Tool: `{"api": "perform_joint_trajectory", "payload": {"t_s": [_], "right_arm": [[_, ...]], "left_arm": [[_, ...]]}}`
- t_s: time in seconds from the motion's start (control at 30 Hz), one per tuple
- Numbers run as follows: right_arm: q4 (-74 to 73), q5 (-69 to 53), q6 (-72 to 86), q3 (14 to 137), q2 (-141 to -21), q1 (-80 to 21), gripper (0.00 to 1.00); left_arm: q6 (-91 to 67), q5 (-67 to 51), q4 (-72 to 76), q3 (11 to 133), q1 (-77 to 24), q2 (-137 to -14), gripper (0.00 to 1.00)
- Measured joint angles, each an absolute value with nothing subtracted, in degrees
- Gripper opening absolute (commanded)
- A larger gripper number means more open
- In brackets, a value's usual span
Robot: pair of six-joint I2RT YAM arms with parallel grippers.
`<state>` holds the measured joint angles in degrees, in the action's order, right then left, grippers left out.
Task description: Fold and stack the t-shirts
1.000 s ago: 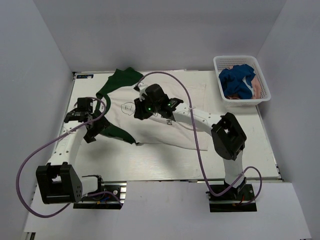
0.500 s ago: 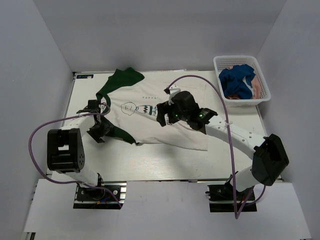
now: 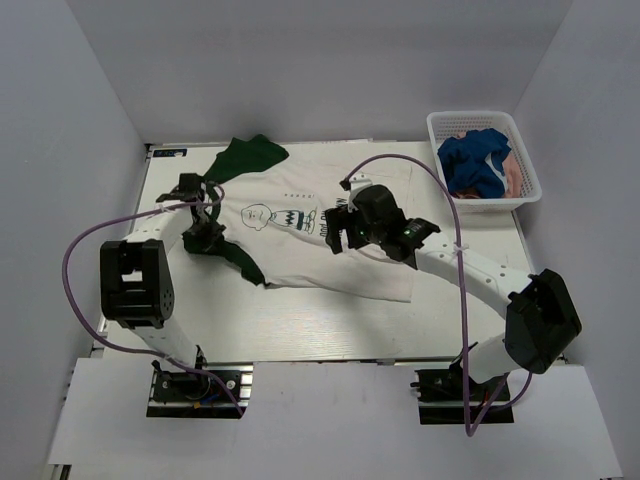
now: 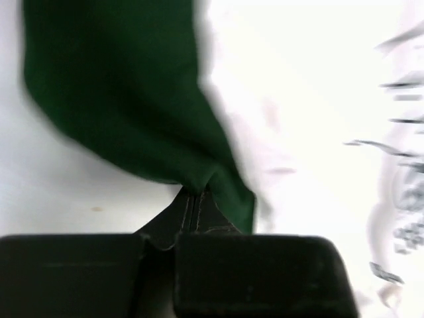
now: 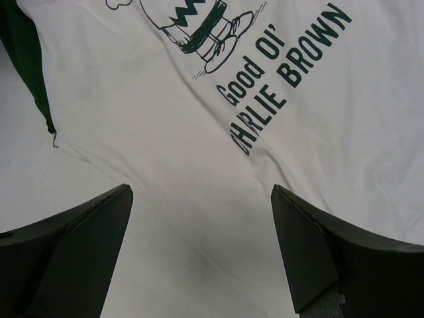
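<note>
The cream t-shirt (image 3: 330, 250) lies spread on the table, print side up, with dark green sleeves. My left gripper (image 3: 206, 236) is at its left side, shut on the lower green sleeve (image 4: 119, 99); the cloth bunches between the closed jaws (image 4: 192, 199). My right gripper (image 3: 336, 234) hovers over the shirt's middle, open, with nothing between its fingers (image 5: 331, 252). Below it shows the "Charlie Brown" print (image 5: 278, 73). The blue t-shirt (image 3: 474, 166) and the pink t-shirt (image 3: 516, 177) lie crumpled in the basket.
A white mesh basket (image 3: 445, 128) stands at the table's back right corner. The other green sleeve (image 3: 250, 155) reaches toward the back edge. Bare white table (image 3: 300, 320) lies in front of the shirt, and grey walls close in both sides.
My left gripper has shut on the green sleeve and drawn it slightly back. The right arm swung over the shirt toward its hem and its jaws opened wide.
</note>
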<state>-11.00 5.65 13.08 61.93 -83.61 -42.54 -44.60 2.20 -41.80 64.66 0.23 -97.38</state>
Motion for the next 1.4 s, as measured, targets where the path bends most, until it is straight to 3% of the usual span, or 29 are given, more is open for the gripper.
{"api": "perform_joint_trajectory", "payload": {"t_s": [0.13,0.33,0.43,0.5,0.6,0.63,0.67,1.03,1.27,1.4], "right_arm": [[-11.1,5.6,13.1,61.9,-83.6,-41.8,0.91],[-12.1,5.4,13.1,61.9,-83.9,-40.8,0.91],[-12.1,5.2,13.1,61.9,-84.3,-40.5,0.91],[-12.2,4.7,13.1,61.9,-84.9,-40.4,0.91],[-12.8,4.0,13.1,61.9,-85.6,-40.2,0.91],[-13.1,3.9,13.1,61.9,-85.7,-40.1,0.91],[-13.4,3.7,13.0,61.9,-85.7,-40.1,0.91],[-13.3,1.1,12.9,59.8,-85.6,-40.1,0.91],[-13.1,-1.9,13.1,59.3,-85.6,-40.1,0.91],[-13.1,-2.8,13.1,59.3,-85.6,-40.1,0.91]], "left_arm": [[-43.9,1.2,-41.9,72.9,-1.7,-100.5,0.0],[-42.9,1.5,-44.9,94.5,-6.5,-116.1,0.03],[-41.6,1.7,-46.7,103.8,-8.8,-123.6,0.28],[-40.8,1.7,-48.1,110.6,-10.2,-128.7,0.55],[-39.6,2.2,-50.2,117.8,-11.9,-133.9,0.74],[-39.4,2.7,-50.5,117.9,-12.4,-134.3,0.91],[-38.7,3.3,-50.9,117.4,-12.8,-133.9,1.0],[-41.3,10.7,-47.9,79.4,-14.2,-101.1,1.0],[-44.8,11.7,-46.8,66.3,-13.9,-94.0,1.0],[-45.8,11.7,-46.7,61.4,-13.5,-92.8,0.9]]}}
